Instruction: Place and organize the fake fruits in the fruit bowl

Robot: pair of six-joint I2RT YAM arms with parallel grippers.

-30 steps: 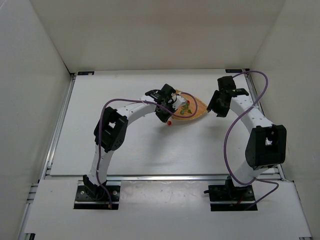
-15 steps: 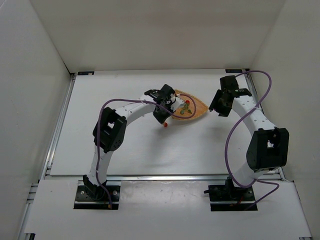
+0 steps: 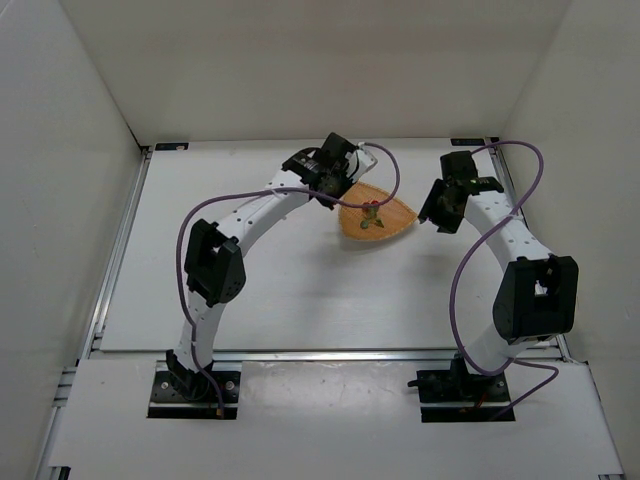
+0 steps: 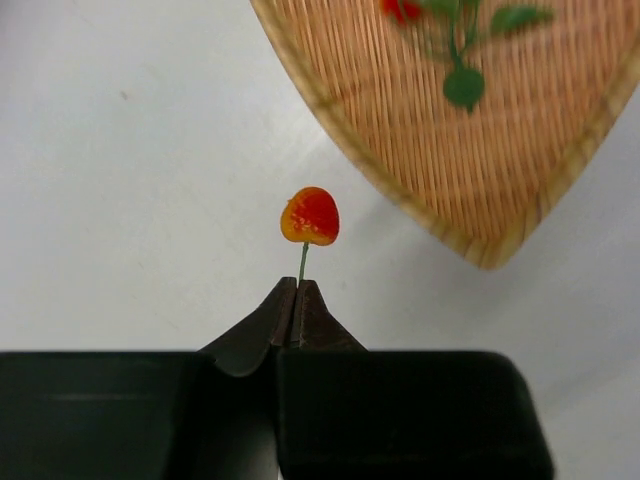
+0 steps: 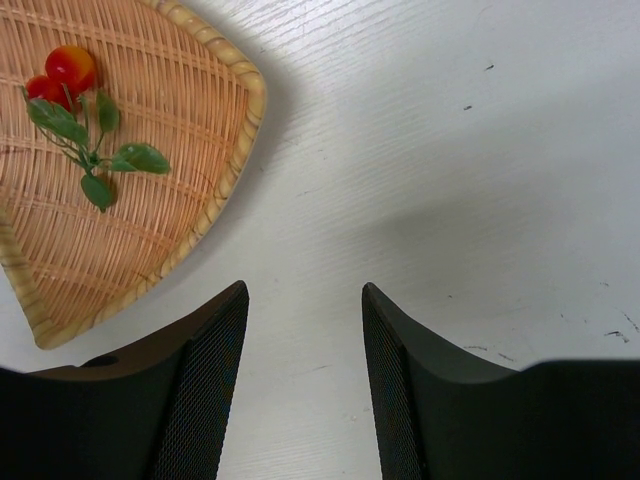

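The left claw [image 4: 297, 300] pinches the stem of a red-orange berry [image 4: 309, 216] just outside the woven bowl [image 4: 500, 170]; the right claw [image 5: 305, 340] stands half-wide beside it.

The left arm [image 3: 250, 212] arches forward and to the right, with its elbow raised and its wrist reaching far ahead. The left gripper [image 4: 298, 298] is pinched tight on the thin stem of a berry [image 4: 310, 215]. The right arm [image 3: 498, 228] bends inward. The right gripper [image 5: 305, 305] points down, its jaws parted and holding nothing.
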